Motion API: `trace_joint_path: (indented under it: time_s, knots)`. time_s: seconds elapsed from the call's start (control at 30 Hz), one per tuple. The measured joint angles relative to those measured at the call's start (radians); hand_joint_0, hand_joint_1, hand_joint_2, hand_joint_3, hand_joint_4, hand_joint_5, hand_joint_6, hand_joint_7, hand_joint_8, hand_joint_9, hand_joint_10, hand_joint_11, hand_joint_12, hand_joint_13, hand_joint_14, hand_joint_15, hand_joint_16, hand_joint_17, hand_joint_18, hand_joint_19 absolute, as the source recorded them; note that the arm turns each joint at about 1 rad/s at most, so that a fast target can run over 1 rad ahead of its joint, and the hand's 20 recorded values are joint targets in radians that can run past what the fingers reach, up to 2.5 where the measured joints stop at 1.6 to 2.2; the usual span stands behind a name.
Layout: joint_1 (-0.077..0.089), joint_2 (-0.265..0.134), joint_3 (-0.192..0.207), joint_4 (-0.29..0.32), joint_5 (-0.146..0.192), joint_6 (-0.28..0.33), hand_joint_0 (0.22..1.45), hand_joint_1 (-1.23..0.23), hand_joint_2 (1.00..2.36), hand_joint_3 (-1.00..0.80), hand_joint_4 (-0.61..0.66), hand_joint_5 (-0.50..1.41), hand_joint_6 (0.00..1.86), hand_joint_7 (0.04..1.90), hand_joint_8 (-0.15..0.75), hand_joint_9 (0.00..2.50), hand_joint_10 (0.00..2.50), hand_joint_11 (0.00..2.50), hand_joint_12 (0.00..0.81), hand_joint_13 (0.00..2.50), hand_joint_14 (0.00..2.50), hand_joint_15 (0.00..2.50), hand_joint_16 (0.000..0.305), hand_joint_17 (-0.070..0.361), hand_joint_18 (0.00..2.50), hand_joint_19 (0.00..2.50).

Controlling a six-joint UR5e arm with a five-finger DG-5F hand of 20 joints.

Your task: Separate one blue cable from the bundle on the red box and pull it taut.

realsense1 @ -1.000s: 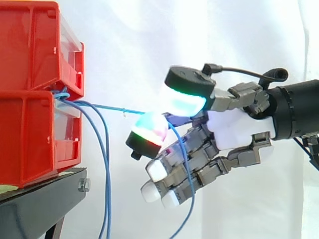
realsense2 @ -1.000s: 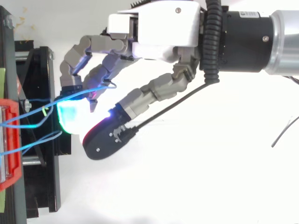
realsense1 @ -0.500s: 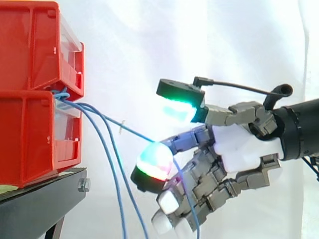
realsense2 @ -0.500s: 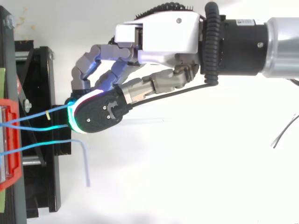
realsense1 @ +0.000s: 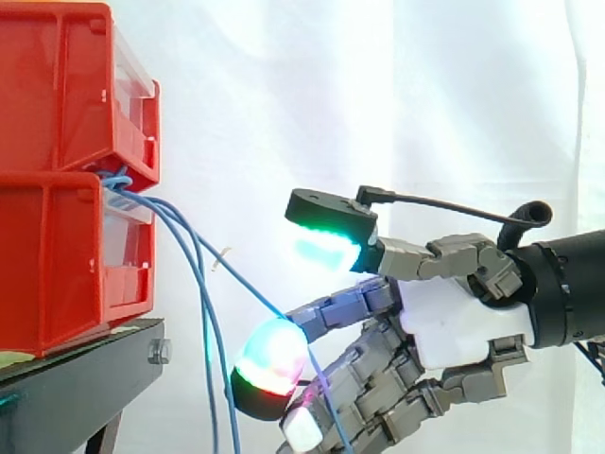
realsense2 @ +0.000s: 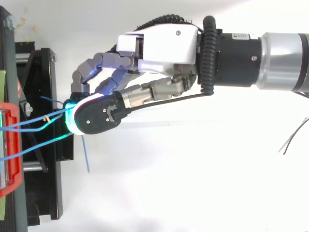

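Meanwhile, in the side view the hand (realsense1: pixel 444 317) is sinking lower in front of the red box (realsense1: pixel 57 265) than it was a second ago, and it is sitting a little nearer to the box. The blue cable (realsense1: pixel 248 282) was running almost level from the bundle (realsense1: pixel 118 182) then. Now it is sloping down to the curled fingers, threading in behind the glowing pad and trailing out below. The fingers are curling round it, while the thumb is hovering well above them (so this reads as a hook more than a firm pinch). The line is looking straight but not hard-stretched, and the other strands are hanging loose beside the black stand (realsense1: pixel 76 378).

Seen from the top view, the hand (realsense2: pixel 159 43) is closing up where it was spread a second ago, with the thumb lying over the fingers. The tagged blue cable (realsense2: pixel 29 123) is running from the red box (realsense2: pixel 12 145) into that closed hand, apart from its neighbours. A loose end (realsense2: pixel 85 154) is dangling just beside it.

By my reading, the separation is done, but the downward drift is costing tension, so the hand needs to draw away from the box.
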Motion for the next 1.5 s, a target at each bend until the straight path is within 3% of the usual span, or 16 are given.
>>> trace_joint_path:
  time_s: [0.07,0.13,0.17,0.33,0.5,0.73,0.97,1.13,1.5]
  knots:
    - [0.0,0.0,0.0,0.0,0.002,0.0,0.51,-0.44,1.0,-0.5,0.12,-0.08,0.67,1.01,0.26,0.81,0.01,0.31,0.361,0.51,0.02,0.38,0.044,0.098,0.49,0.37]
    - [0.0,-0.001,-0.001,0.0,0.003,0.001,0.56,-0.56,1.0,-0.46,0.09,-0.1,0.7,1.03,0.25,0.8,0.01,0.32,0.35,0.51,0.02,0.38,0.041,0.093,0.48,0.38]
    - [0.0,-0.003,-0.001,0.0,0.004,0.001,0.57,-0.6,1.01,-0.42,0.1,-0.11,0.76,0.93,0.253,0.79,0.01,0.33,0.349,0.5,0.02,0.38,0.041,0.092,0.48,0.38]
    - [0.001,-0.009,0.0,0.002,0.008,0.006,0.57,-0.66,1.01,-0.33,0.13,-0.15,0.85,0.82,0.245,0.74,0.01,0.33,0.35,0.5,0.02,0.38,0.041,0.093,0.48,0.38]
    - [0.001,-0.01,0.011,-0.016,0.015,0.011,0.52,-0.55,1.0,-0.5,0.15,-0.15,0.86,0.78,0.265,0.77,0.01,0.33,0.362,0.51,0.02,0.38,0.044,0.099,0.5,0.37]
    - [0.0,-0.01,0.021,-0.07,0.036,0.013,0.52,-0.43,1.0,-0.5,0.14,-0.14,0.84,0.8,0.266,0.78,0.01,0.32,0.361,0.51,0.02,0.37,0.044,0.099,0.49,0.39]
    - [-0.01,-0.01,0.047,-0.152,0.038,0.043,0.53,-0.43,1.0,-0.5,0.14,-0.14,0.83,0.81,0.262,0.77,0.01,0.33,0.361,0.51,0.02,0.38,0.043,0.098,0.5,0.4]
    - [-0.016,-0.01,0.068,-0.178,0.037,0.049,0.54,-0.48,1.0,-0.5,0.14,-0.14,0.83,0.82,0.261,0.78,0.01,0.33,0.359,0.51,0.02,0.38,0.043,0.096,0.5,0.39]
    - [-0.019,-0.009,0.149,-0.254,0.034,0.047,0.55,-0.55,1.0,-0.48,0.14,-0.14,0.84,0.83,0.258,0.78,0.01,0.33,0.355,0.51,0.02,0.38,0.042,0.095,0.51,0.39]
